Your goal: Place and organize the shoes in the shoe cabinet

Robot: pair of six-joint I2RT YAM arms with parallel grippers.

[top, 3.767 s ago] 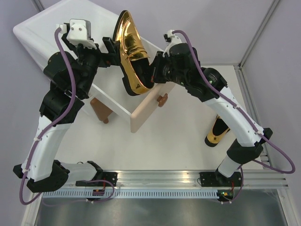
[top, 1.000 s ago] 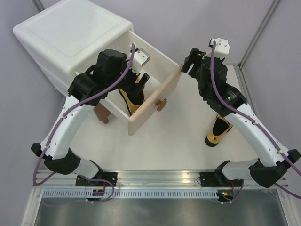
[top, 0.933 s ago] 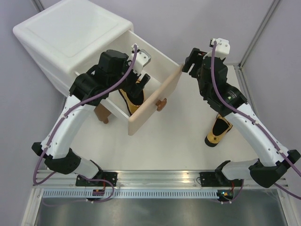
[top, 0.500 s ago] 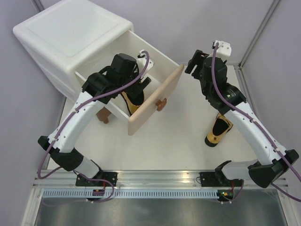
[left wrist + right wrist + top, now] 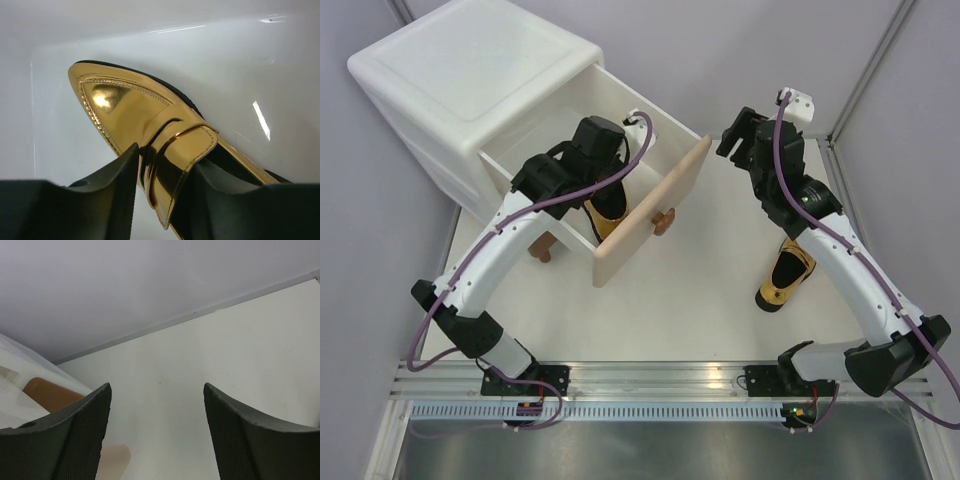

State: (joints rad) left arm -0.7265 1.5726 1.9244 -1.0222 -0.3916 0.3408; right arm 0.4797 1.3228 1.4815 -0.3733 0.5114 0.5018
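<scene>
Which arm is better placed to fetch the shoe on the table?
Right. The right gripper is open and empty, that shoe lies by its arm; the left gripper is down in the drawer.

The left arm (image 5: 490, 250) bends down with the left gripper (image 5: 165, 170) inside the shoe cabinet (image 5: 470, 80), fingers partly apart, and the right arm (image 5: 840, 250) holds the right gripper (image 5: 156, 390) wide open beside it.
</scene>
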